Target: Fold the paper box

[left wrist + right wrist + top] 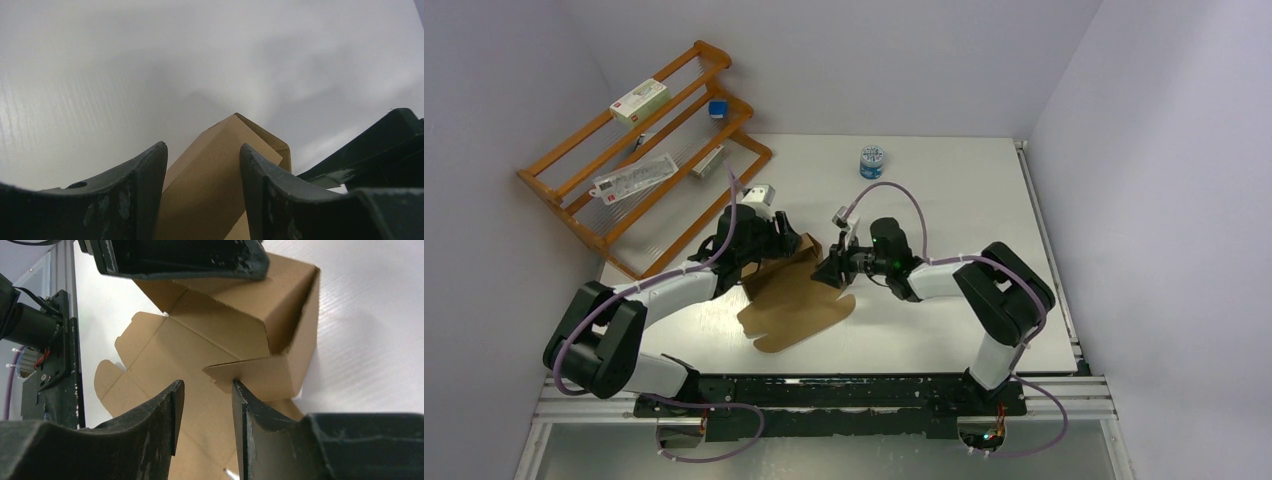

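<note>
The paper box [796, 300] is a brown die-cut cardboard sheet lying mid-table, its far end folded up into a hollow wall [235, 335]. My left gripper [782, 243] hangs over that raised end. In the left wrist view the folded wall [220, 170] stands in the gap between the left gripper's [202, 152] parted fingers. My right gripper [832, 268] sits at the box's right side. It is part open with the end of a side flap between its jaws [205, 387], and one fingertip [242, 395] touches the flap's edge. A left finger [185, 260] lies along the side of the wall.
A wooden rack [639, 150] stands at the back left, holding white cartons [639, 100] and a clear packet. A small blue-and-white jar [872, 160] stands at the back centre. The black base rail [824, 395] runs along the near table edge.
</note>
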`<state>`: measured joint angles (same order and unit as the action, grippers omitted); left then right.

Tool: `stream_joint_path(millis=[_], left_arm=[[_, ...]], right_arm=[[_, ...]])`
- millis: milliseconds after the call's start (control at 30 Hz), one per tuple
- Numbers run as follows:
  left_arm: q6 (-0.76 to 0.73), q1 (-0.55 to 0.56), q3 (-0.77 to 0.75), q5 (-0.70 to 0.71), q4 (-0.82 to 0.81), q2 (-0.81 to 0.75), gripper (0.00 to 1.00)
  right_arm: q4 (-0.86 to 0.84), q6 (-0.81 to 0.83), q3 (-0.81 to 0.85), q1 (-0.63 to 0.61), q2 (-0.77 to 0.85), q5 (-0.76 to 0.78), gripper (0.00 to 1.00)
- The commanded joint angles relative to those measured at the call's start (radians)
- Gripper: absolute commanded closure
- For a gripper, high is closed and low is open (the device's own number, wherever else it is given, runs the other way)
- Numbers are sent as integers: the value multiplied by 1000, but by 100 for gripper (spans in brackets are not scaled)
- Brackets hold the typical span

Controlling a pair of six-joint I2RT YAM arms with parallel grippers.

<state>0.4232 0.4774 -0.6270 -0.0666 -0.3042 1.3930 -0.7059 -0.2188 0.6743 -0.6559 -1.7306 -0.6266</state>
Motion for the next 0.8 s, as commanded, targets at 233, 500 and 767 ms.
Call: stream_joint_path(millis=[233, 500, 767], left_arm=[[-7, -3, 23, -64, 6, -17, 40], [-27, -4, 18, -45, 17, -17, 40], [-40, -4, 16, -26, 26, -21, 40]], right_arm=[[71, 100, 109, -53, -44, 58, 56], [342, 209, 144, -53, 81, 126, 53], [579, 299, 190, -36, 231, 255, 49]])
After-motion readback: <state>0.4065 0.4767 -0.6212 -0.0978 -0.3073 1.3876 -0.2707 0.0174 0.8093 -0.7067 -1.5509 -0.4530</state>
